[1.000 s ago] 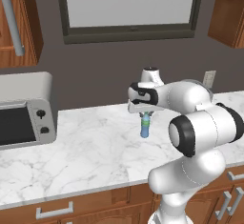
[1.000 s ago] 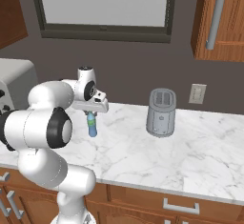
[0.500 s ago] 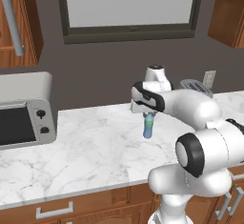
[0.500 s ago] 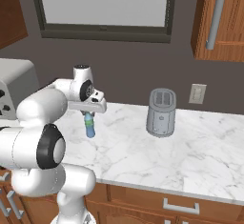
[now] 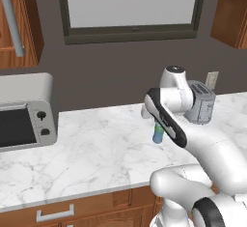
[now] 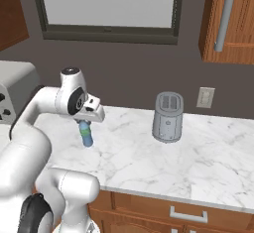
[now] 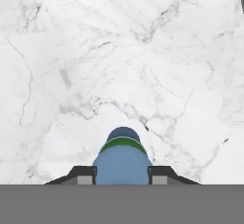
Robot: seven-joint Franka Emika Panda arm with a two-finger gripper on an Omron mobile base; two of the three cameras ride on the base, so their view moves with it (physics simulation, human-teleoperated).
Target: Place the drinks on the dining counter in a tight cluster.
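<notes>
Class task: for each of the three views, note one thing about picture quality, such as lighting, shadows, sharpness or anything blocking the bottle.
Left base view: flat, even light, no glare on the counter; the arm covers only the top of the bottle. Right base view: sharp throughout, bottle clear under the gripper, toaster softly shaded. Hand view: marble veins crisp, no blur; bottle between the fingertips.

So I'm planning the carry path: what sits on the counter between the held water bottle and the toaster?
Nothing: in the right base view, bare marble separates the water bottle in the gripper from the toaster.
</notes>
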